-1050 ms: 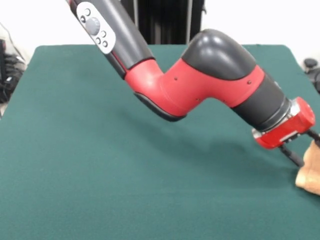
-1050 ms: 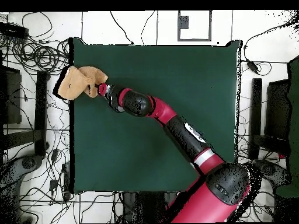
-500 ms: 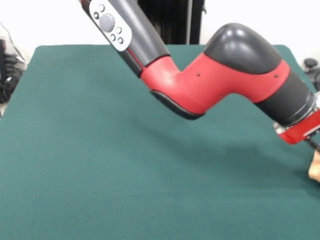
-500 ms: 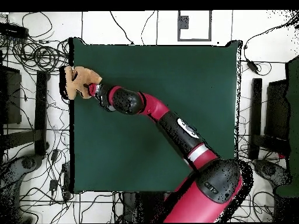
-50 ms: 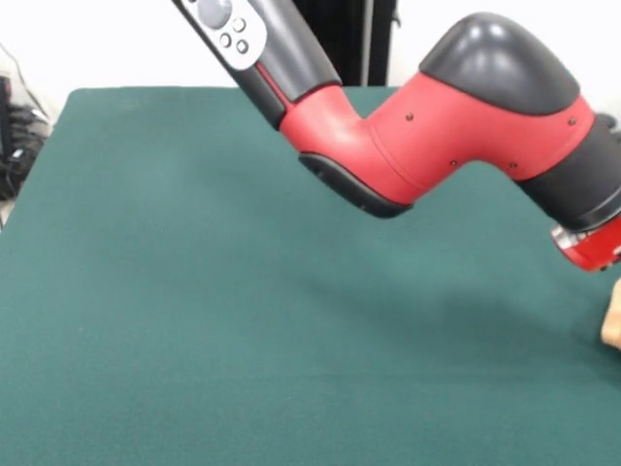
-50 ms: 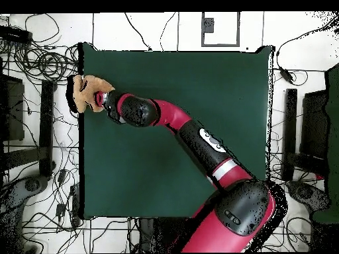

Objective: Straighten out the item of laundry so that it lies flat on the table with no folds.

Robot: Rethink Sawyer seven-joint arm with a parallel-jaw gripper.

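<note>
**A:** If judged by the lie of things alone, count the task as barely begun?

**B:** Count it so. Note the towel (image 6: 85, 92) bunched into a lump at the left edge of the table (image 6: 132, 172) in the overhead view, with part of it seemingly hanging past that edge. Find no flat spread anywhere, only humps and folds.

**A:** And from the front?

**B:** See only a tan sliver of it at the right border, low down, just below the red wrist end of the arm (image 5: 437, 126). Cannot judge folds from there.

**A:** Where to place the claw?

**B:** Place the claw (image 6: 101, 99) at the towel's inner side, touching the cloth or buried in it, at the tip of the arm stretched across the table. Set to shut, but cannot tell whether together or clamped on the cloth. Hidden by wrist and towel from overhead, and cut off by the border in the front view.

**A:** What to list as left?

**B:** Nearly everything, by this reckoning. Bring the towel well onto the green, open out the lump, draw the corners apart, smooth away each fold. Mark nothing as done beyond contact, or near contact, with the cloth.

**A:** Any hazard worth a note?

**B:** Possibly a slide off the edge, given part of the lump seemingly past it. Treat as a guess only.
</note>
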